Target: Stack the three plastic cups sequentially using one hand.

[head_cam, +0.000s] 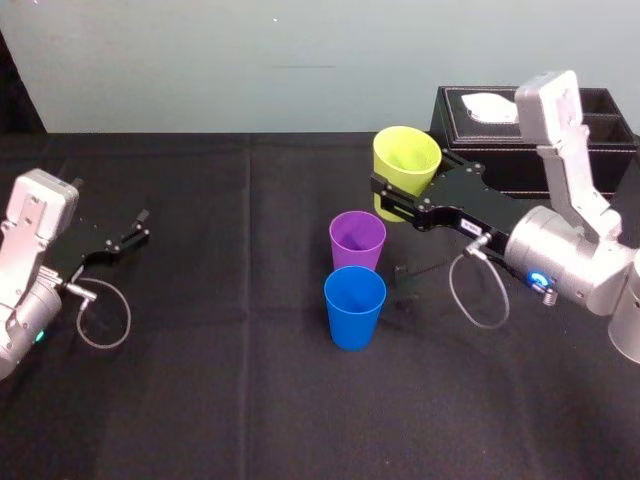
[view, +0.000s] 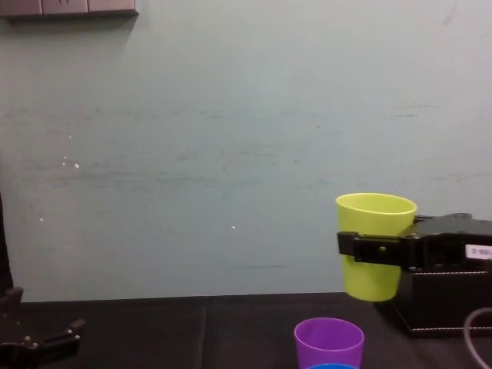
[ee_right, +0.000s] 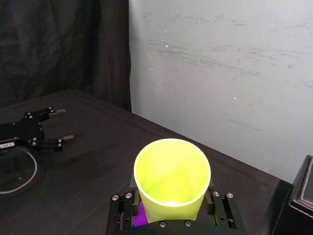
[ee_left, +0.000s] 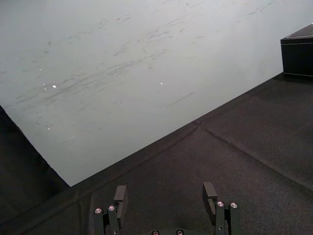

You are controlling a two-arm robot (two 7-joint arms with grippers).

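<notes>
Nearest you, the blue cup (head_cam: 355,305) stood upright just in front of the purple cup (head_cam: 357,240). Well left of the purple cup, your left gripper (head_cam: 143,226) sat parked, fingers apart and empty. Just beyond the purple cup and a little right, your right gripper (head_cam: 392,198) was clamped around the yellow-green cup (head_cam: 405,160), upright and above the table (head_cam: 200,400). These tumblers looked light, slick and thin-walled; a gentle mid-wall squeeze, below the rim, seemed wisest.

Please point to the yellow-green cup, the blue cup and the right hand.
yellow-green cup (head_cam: 405,155): head view, inside wall.
blue cup (head_cam: 354,328): head view, outer wall.
right hand (ee_right: 172,185): right wrist view, midway between fingertips, gripping the yellow-green cup.
</notes>
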